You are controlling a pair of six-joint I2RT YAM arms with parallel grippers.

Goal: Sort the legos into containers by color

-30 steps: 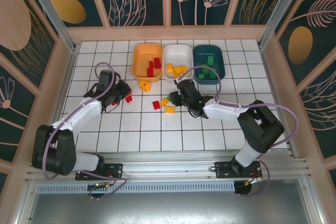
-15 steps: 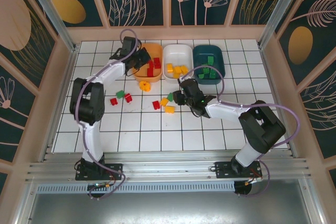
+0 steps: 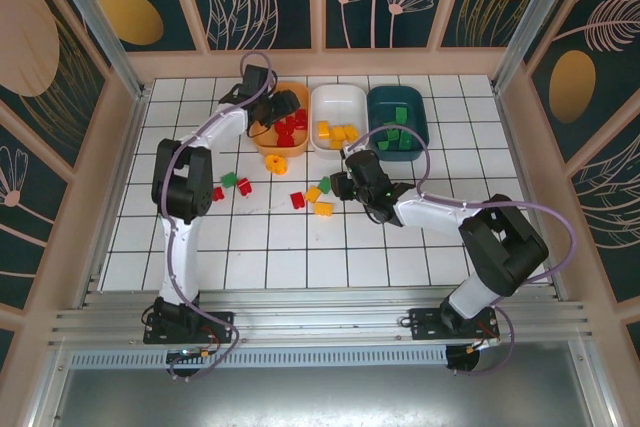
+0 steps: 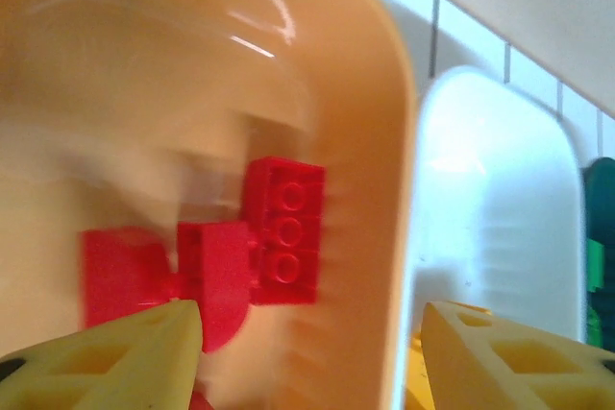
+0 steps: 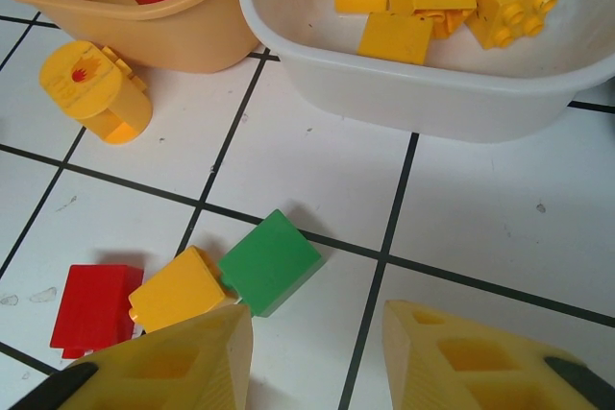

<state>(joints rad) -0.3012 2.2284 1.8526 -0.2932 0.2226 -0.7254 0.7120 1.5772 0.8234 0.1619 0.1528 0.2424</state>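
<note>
Since that small green plastic brick [image 5: 269, 261] looks light but slick, pinch its flat sides; right fingers [image 5: 183, 362] open at its 3 o'clock, left fingers [image 4: 115, 352] open too.

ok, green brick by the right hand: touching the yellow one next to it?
Touching. Right wrist view: green brick and yellow brick butt together at one corner, no floor showing between them.

The left arm [image 3: 172, 247] and the right arm [image 3: 435, 213] are smooth white tubes joined by chunky black housings. Thin lilac cables [image 3: 548, 207] loop loosely along each. The fingers [image 5: 163, 362] are pale yellow plastic wedges with hollow rectangular cut-outs.
</note>
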